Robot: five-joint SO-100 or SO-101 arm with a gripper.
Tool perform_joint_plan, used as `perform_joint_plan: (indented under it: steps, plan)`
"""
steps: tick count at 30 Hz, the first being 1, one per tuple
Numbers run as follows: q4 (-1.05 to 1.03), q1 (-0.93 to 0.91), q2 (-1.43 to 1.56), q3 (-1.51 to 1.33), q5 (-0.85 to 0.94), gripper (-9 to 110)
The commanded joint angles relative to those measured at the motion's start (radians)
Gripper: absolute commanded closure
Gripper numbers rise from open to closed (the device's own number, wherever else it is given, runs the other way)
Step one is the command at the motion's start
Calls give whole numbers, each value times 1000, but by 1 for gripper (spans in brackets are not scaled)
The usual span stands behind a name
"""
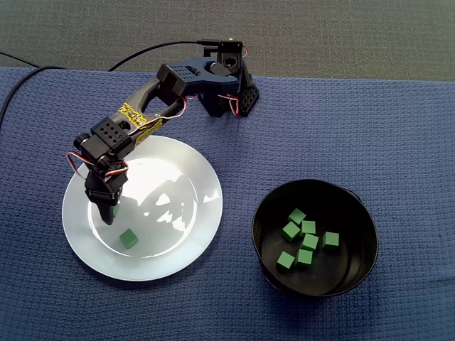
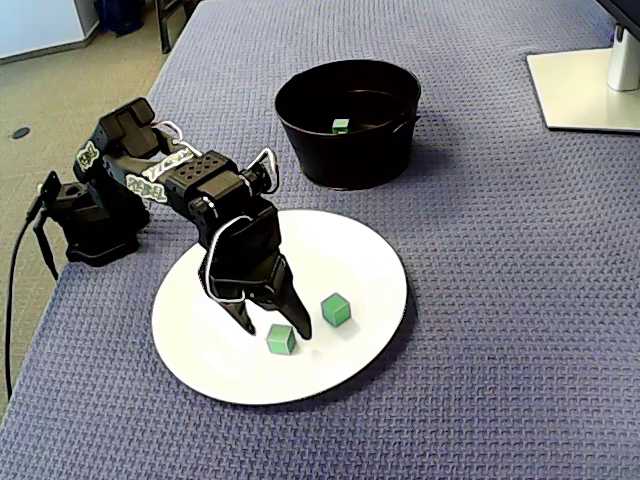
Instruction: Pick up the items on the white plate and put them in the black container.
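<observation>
A fixed view from above has the gripper (image 1: 114, 214) low over the left part of the white plate (image 1: 202, 213), pointing down at a green cube (image 1: 116, 210) that it mostly hides. A second green cube (image 1: 129, 239) lies just right of it, nearer the plate's lower rim and touching nothing. Another fixed view (from the side) shows the jaws parted around the first cube (image 2: 281, 339), which rests on the plate (image 2: 375, 265) ungrasped, though one finger (image 2: 298, 322) is very close to it. Well right of the plate, the black container (image 1: 260, 213) holds seven green cubes (image 1: 308, 227).
</observation>
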State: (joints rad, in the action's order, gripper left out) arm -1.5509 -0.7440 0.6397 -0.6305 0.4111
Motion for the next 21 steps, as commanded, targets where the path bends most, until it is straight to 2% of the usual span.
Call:
perform_joint_plan:
  steps: [1, 14, 17, 21]
  plan:
    - [6, -14, 9, 58, 14, 80]
    - [9, -25, -9, 92, 28, 94]
    - [9, -28, -12, 101, 34, 102]
    - [8, -35, -14, 104, 28, 102]
